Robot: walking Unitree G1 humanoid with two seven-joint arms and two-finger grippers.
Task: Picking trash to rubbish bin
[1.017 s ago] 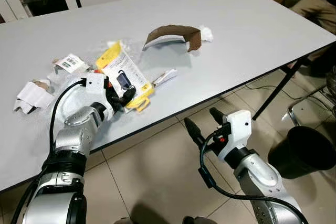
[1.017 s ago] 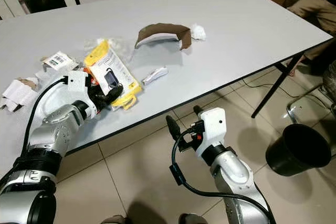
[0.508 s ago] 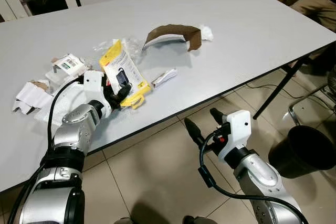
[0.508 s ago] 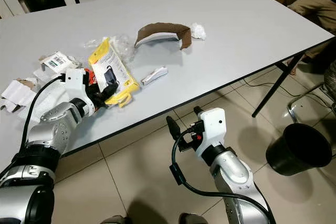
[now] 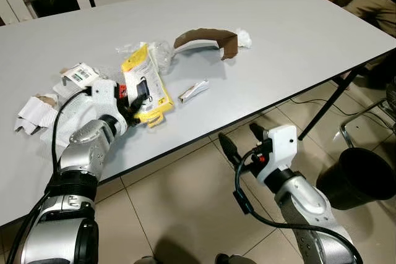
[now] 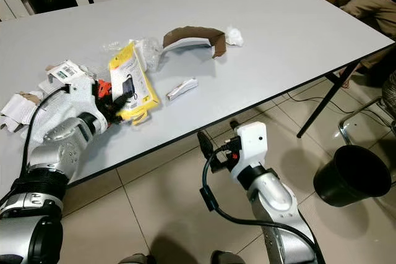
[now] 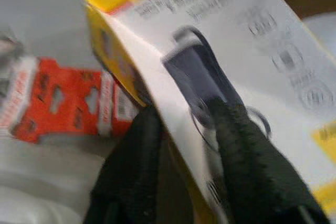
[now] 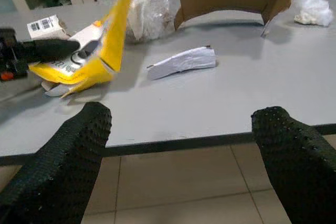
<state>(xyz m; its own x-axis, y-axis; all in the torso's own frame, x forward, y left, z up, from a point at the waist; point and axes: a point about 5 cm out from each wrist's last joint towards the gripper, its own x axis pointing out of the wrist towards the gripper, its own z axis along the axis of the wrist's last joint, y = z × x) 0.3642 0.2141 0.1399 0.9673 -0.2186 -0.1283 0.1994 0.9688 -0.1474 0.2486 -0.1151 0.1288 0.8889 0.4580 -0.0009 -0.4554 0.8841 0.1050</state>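
Observation:
A yellow and white blister package (image 5: pixel 147 82) is tilted up off the white table (image 5: pixel 297 35), with my left gripper (image 5: pixel 137 95) shut on its near edge. In the left wrist view its two black fingers (image 7: pixel 131 156) pinch the package (image 7: pixel 220 72) from both sides. My right gripper (image 5: pixel 243 140) hangs open in front of the table's front edge, over the tiled floor, holding nothing. A small folded white wrapper (image 5: pixel 193 90) lies just right of the package. A curved brown cardboard strip (image 5: pixel 204 38) and a crumpled white tissue (image 5: pixel 242 39) lie farther back.
A black rubbish bin (image 5: pixel 357 177) stands on the floor at the far right, beside a table leg (image 5: pixel 325 110). Torn white cardboard (image 5: pixel 37 114), a barcode label box (image 5: pixel 80 73), a red card (image 7: pixel 58 103) and clear plastic wrap (image 5: pixel 162 54) lie at the table's left.
My left gripper has turned the yellow package and lifted its near edge, so it now stands more upright. The right arm has stayed nearly still.

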